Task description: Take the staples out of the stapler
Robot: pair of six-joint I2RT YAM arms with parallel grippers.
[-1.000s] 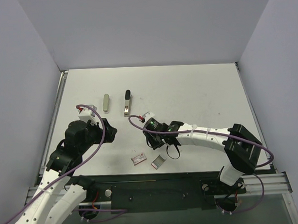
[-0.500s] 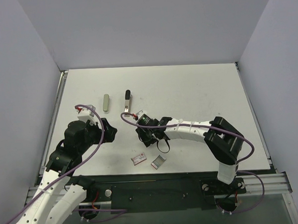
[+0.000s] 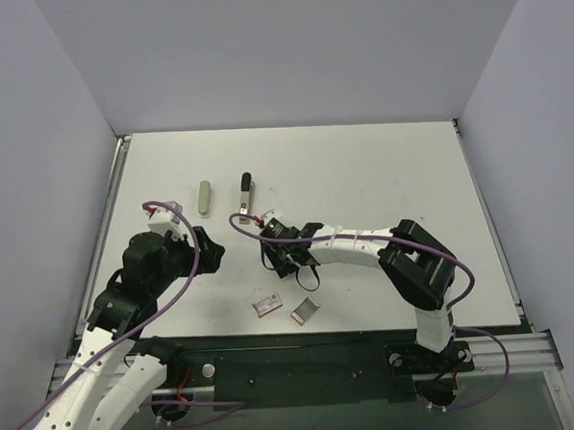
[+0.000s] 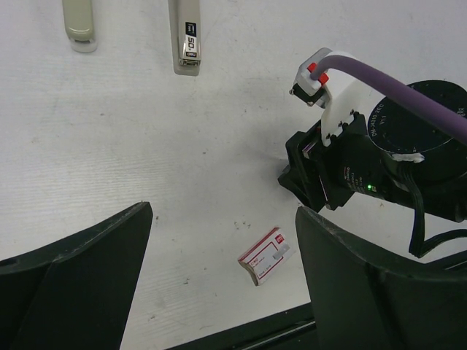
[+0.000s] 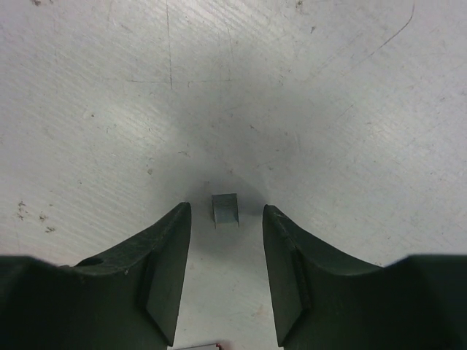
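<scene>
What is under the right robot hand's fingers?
A small grey metal piece, perhaps a staple strip, lies on the white table between the right gripper's open fingers, touching neither. From above, the arm covers it.

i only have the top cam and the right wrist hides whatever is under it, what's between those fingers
Observer: a small grey metal piece, maybe a short strip of staples, lies flat on the table between the fingers of the right gripper.
Operator: is it gripped
Observer: no, the jaws stand apart and bare surface shows on either side of it.
Operator: and the left one
Observer: the left gripper is wide open and holds nothing.
</scene>
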